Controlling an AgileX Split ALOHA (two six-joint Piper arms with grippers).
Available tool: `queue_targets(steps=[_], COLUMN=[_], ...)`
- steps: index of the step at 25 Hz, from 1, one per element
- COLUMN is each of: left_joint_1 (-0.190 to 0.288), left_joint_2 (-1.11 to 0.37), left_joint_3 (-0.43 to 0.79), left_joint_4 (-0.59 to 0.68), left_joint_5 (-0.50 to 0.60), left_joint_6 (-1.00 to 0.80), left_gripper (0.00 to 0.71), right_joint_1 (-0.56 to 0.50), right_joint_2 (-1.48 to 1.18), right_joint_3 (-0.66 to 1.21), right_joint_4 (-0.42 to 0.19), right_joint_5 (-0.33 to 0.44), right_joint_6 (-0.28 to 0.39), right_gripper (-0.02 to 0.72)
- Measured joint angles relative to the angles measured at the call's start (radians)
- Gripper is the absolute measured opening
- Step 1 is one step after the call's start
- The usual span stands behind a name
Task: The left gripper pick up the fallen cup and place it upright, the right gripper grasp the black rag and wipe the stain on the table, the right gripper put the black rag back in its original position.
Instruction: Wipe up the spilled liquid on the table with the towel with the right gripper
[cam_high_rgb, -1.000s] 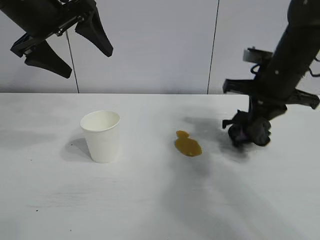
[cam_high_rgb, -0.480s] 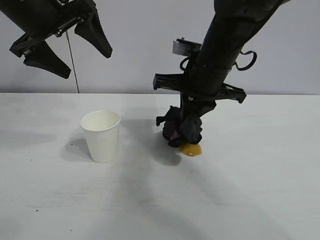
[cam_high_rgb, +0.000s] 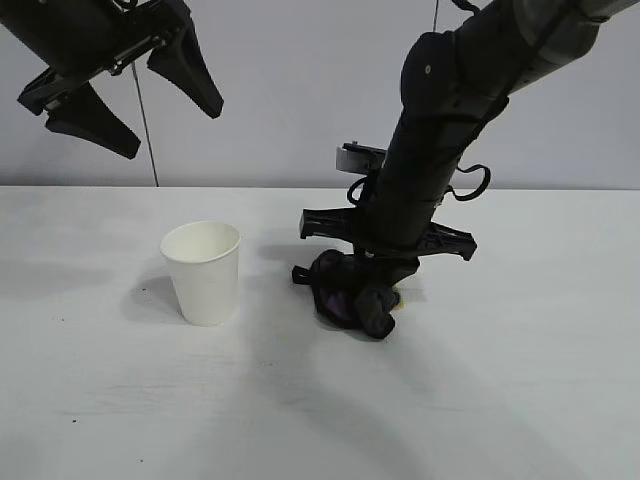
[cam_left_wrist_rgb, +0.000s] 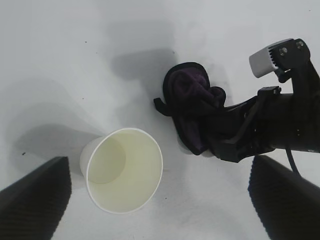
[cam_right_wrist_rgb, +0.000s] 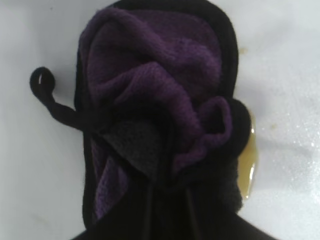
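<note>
I read the table (cam_high_rgb: 520, 400) as a wide white surface running to the left, right and bottom edges of the exterior view, with bare room in front of the objects and out to both sides. My right arm leans down from the upper right of that view, its forearm steep, and the right gripper (cam_high_rgb: 368, 290) is pressed low against the tabletop near the middle; its fingers are clenched on the black rag (cam_high_rgb: 345, 298), which bunches under them in black and purple folds and lies in contact with the table. My left arm is held high at the upper left, well apart from everything on the table, and the left gripper (cam_high_rgb: 125, 85) hangs there released, its two pointed fingers spread wide with nothing between them. The cup (cam_high_rgb: 203, 272) stands upright on its base, mouth up, to the left of the rag with a clear gap between them; from the left wrist view I look straight down into it (cam_left_wrist_rgb: 124, 170). The stain (cam_right_wrist_rgb: 249, 167) shows only as a thin yellowish sliver along one edge of the rag in the right wrist view; the rest is covered. I can read no brand, label or lettering on the cup, the rag or either arm.
</note>
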Motion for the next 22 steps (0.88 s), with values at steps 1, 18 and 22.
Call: queue_targets(steps=[1, 18, 22], left_joint_1=[0.000, 0.000, 0.000], left_joint_2=[0.000, 0.000, 0.000], left_joint_3=[0.000, 0.000, 0.000], left_joint_4=[0.000, 0.022, 0.022], left_joint_5=[0.000, -0.003, -0.004], left_joint_6=[0.000, 0.000, 0.000], left_gripper=[0.693, 0.693, 0.693], right_joint_1=[0.001, -0.223, -0.155], right_joint_2=[0.000, -0.046, -0.046], right_joint_3=[0.000, -0.003, -0.001], right_joint_4=[-0.041, -0.261, -0.180], right_joint_5=[-0.001, 0.118, 0.106], right_joint_6=[0.027, 0.058, 0.028], right_gripper=[0.061, 0.052, 0.052])
